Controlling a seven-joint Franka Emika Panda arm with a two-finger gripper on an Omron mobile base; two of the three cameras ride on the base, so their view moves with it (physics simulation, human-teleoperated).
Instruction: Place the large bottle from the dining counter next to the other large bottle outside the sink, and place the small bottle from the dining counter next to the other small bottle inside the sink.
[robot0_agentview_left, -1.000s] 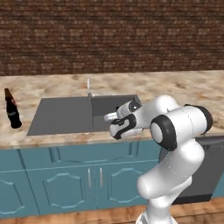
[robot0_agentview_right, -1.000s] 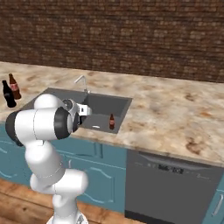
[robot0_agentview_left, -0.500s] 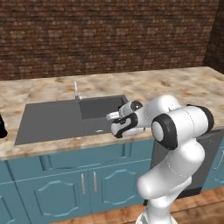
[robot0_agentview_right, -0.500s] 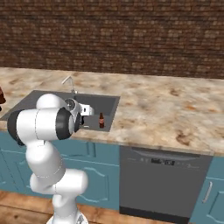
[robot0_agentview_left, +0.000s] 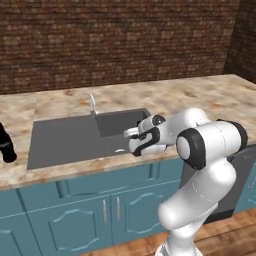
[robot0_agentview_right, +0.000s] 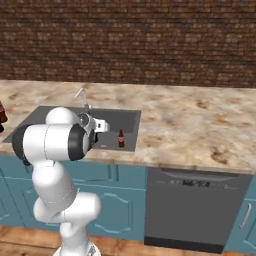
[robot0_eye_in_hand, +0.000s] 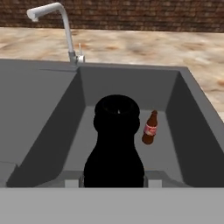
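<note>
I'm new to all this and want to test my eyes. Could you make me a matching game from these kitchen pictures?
Things:
1. small black bottle
2. reddish-brown bottle
3. faucet
4. dishwasher

Places:
A. standing on the sink floor
B. under the counter
C. held in the gripper
D. at the sink's back rim

Pairs: 1-C, 2-A, 3-D, 4-B

I have the arm folded forward, elbow bent high and the wrist turned toward the sink (robot0_agentview_left: 75, 142), hand level over its front edge. My gripper (robot0_eye_in_hand: 114, 178) is clamped on the small bottle (robot0_eye_in_hand: 114, 144), held upright above the sink's deep basin.
</note>
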